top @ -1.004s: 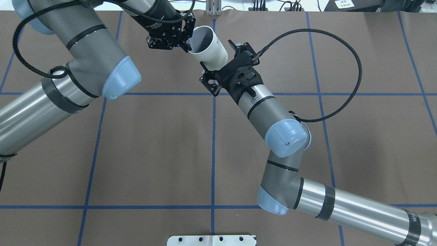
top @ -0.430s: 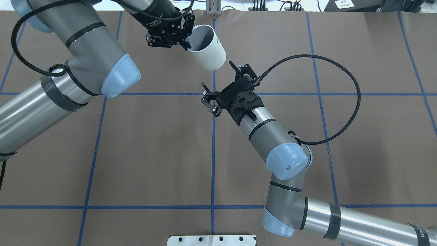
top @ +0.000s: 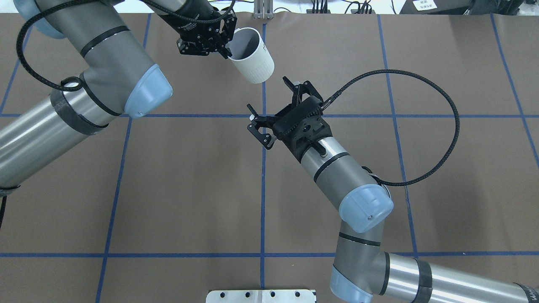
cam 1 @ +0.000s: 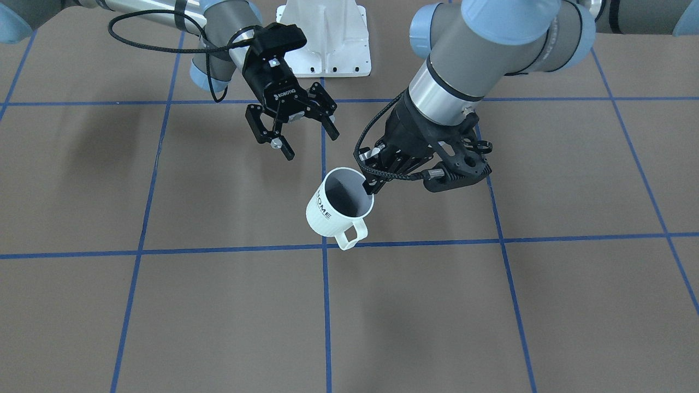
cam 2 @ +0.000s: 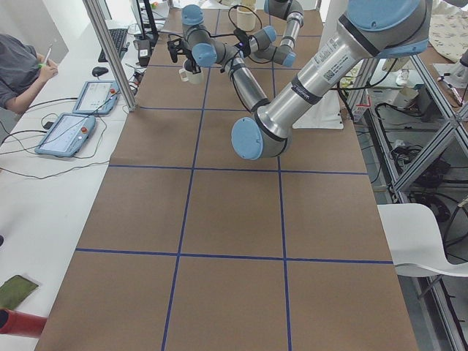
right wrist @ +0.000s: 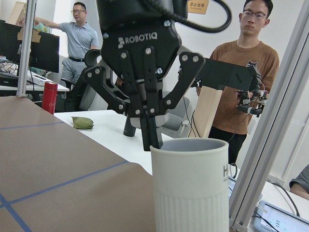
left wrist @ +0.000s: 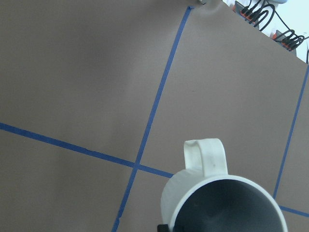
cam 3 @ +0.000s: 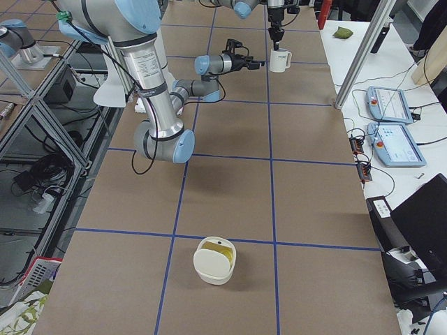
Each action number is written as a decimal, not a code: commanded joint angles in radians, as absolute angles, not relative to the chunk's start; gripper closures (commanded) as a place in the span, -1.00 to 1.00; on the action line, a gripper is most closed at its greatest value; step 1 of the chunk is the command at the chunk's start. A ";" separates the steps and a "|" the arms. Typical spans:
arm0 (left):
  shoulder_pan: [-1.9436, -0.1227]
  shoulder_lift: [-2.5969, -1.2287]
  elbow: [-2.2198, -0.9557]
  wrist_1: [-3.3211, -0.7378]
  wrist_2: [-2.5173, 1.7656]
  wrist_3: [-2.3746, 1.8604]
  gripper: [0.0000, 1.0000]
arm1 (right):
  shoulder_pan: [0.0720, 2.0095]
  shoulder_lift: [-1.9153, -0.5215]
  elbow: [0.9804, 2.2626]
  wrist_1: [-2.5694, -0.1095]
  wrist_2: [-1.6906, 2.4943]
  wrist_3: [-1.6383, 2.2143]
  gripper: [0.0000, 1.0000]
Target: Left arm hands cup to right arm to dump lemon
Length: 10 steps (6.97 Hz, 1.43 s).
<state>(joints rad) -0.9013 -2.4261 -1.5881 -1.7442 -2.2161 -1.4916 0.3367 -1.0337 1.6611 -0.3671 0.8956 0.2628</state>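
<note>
Clamped on the rim of the cup (cam 1: pixel 334 210) by the left gripper (cam 1: pixel 371 187): one finger inside, one outside, jaws nearly shut on the wall. Held clear of the tabletop (cam 1: pixel 218 305), tilted, mouth upward, handle toward the operators' side, near a crossing of blue tape lines (cam 1: pixel 326 246). Close by but apart from the cup, the right gripper (cam 1: pixel 310 143), jaws spread wide with nothing between them.
</note>
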 commanded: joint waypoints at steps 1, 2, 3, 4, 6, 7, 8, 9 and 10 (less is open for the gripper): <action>-0.919 -2.419 -1.582 -1.743 -2.207 -1.488 1.00 | 0.362 -1.055 1.694 -0.389 0.897 0.405 -0.98; -0.929 -2.407 -1.583 -1.738 -2.206 -1.448 1.00 | 0.408 -1.052 1.694 -0.493 0.914 0.475 -0.98; -0.948 -2.367 -1.588 -1.741 -2.206 -1.406 1.00 | 0.478 -1.052 1.694 -0.587 1.001 0.571 -0.98; -0.968 -2.318 -1.597 -1.741 -2.209 -1.350 1.00 | 0.567 -1.054 1.695 -0.665 1.126 0.653 -0.98; -0.983 -2.184 -1.681 -1.740 -2.214 -1.234 1.00 | 0.665 -1.043 1.698 -0.889 1.225 0.709 -0.98; -1.000 -2.110 -1.724 -1.736 -2.212 -1.182 1.00 | 0.699 -1.040 1.700 -0.967 1.250 0.712 -0.99; -1.017 -2.042 -1.752 -1.735 -2.212 -1.122 1.00 | 0.759 -1.032 1.700 -1.059 1.361 0.742 -0.99; -1.035 -1.970 -1.775 -1.736 -2.210 -1.027 1.00 | 0.819 -1.014 1.701 -1.156 1.499 0.747 -0.99; -1.060 -1.895 -1.802 -1.738 -2.210 -0.937 1.00 | 0.887 -1.014 1.700 -1.239 1.655 0.747 -1.00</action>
